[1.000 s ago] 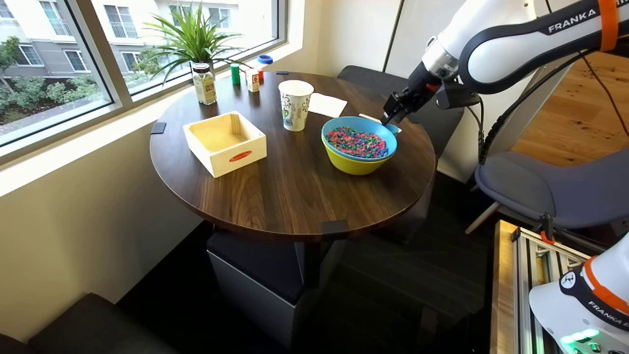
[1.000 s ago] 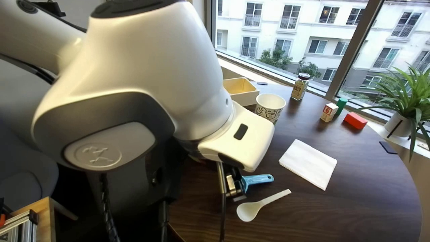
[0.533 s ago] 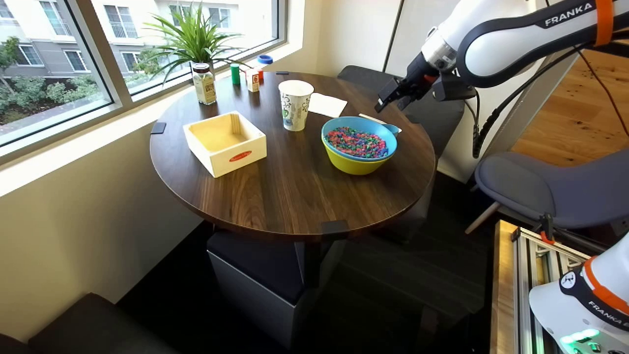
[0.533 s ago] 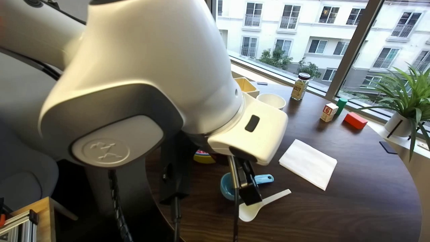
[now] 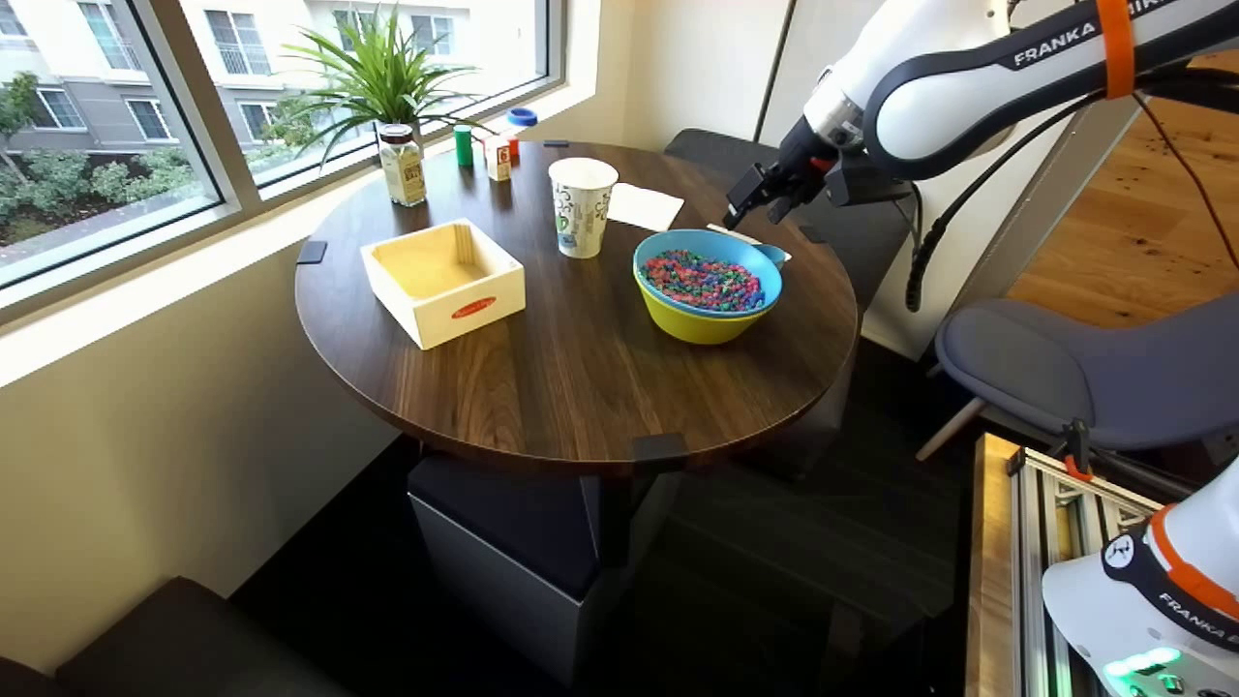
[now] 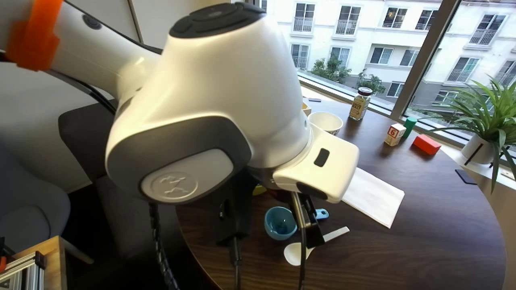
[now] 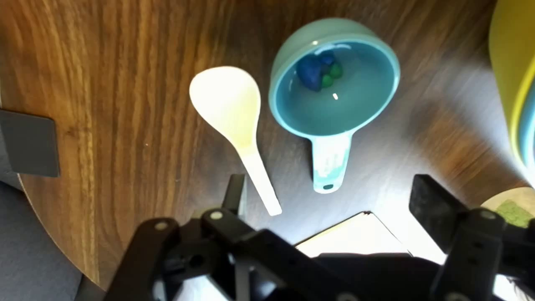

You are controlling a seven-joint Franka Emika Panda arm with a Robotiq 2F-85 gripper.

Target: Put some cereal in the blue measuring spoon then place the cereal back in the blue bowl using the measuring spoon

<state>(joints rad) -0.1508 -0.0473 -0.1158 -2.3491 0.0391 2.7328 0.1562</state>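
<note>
Compared with one second ago, the claw [image 7: 327,186] seems higher and has shifted sideways, so that in an exterior view the hollow of the blue measuring spoon [image 6: 281,223] is now uncovered, where before it was mostly hidden; the spoon lies in the same place on the worktop [image 5: 581,387], just beside a white spoon [image 7: 234,121], so it was not carried along; in the wrist view the fingers [image 7: 430,209] are spread wide and pinch nothing, and the handle [image 7: 330,161] of the measuring spoon points towards the gap between them; a few blue and green pieces [image 7: 315,72] lie inside the hollow, while the heap of cereal [image 5: 704,279] remains in the blue bowl [image 5: 692,242], near the spoon but apart from it. For the task this means, I think, that the spoon must be grasped, or grasped again; whether those few pieces come from a scoop already made, I cannot tell; the handle looks well aligned, but in going down one finger could perhaps push the white spoon.
</note>
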